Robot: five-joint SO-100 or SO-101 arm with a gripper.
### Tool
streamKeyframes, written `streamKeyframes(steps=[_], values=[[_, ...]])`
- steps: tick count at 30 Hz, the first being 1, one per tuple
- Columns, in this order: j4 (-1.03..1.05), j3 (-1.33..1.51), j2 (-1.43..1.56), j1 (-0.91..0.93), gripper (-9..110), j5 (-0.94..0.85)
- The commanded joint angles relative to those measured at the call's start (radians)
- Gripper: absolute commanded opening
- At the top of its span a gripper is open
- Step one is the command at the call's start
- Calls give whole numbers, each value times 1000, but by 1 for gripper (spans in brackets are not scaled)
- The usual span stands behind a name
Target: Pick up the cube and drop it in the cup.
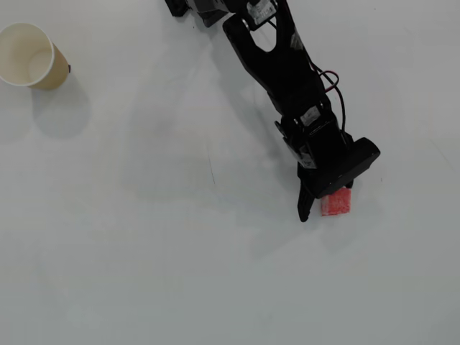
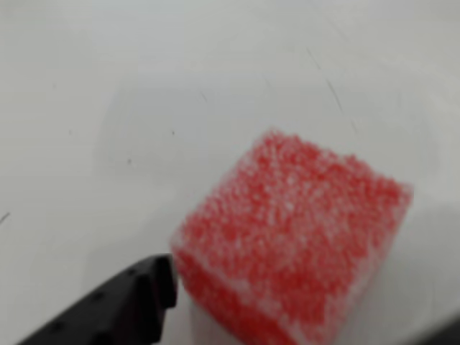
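A beige paper cup with a white inside and a round white rim (image 1: 27, 56) stands upright at the upper left of the overhead view, on the plain white desk (image 1: 144, 251). Its interior shows only white wall and floor (nothing lies in it).

Well apart from it, toward the right of the overhead view, the black arm (image 1: 277, 61) reaches down from the top edge and ends low over the desk. Its claw (image 1: 327, 208) sits right at the small bright red cube with the whitish-speckled surface (image 1: 336, 204). The cube rests on the desk, partly covered from above by the black body of the claw, with its lower and right part showing.

In the overhead view one black finger (image 1: 305, 205) runs down just beside the cube's left side. The other finger is hidden under the claw's body there. In the wrist view the cube (image 2: 295, 237) fills the lower right of the picture, turned so a corner faces the camera, and a black fingertip (image 2: 126, 302) comes in from the bottom left, close against the cube's lower left edge. A dark sliver at the bottom right corner may be the other finger, though it is too little to say. The claw looks parted well wider than the cube, flanking it; it does not grip the cube.
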Motion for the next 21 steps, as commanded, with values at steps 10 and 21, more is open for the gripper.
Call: streamKeyframes(steps=[10, 21], values=[[2, -166, 48, 11, 43, -5], [44, -164, 55, 18, 42, -14]])
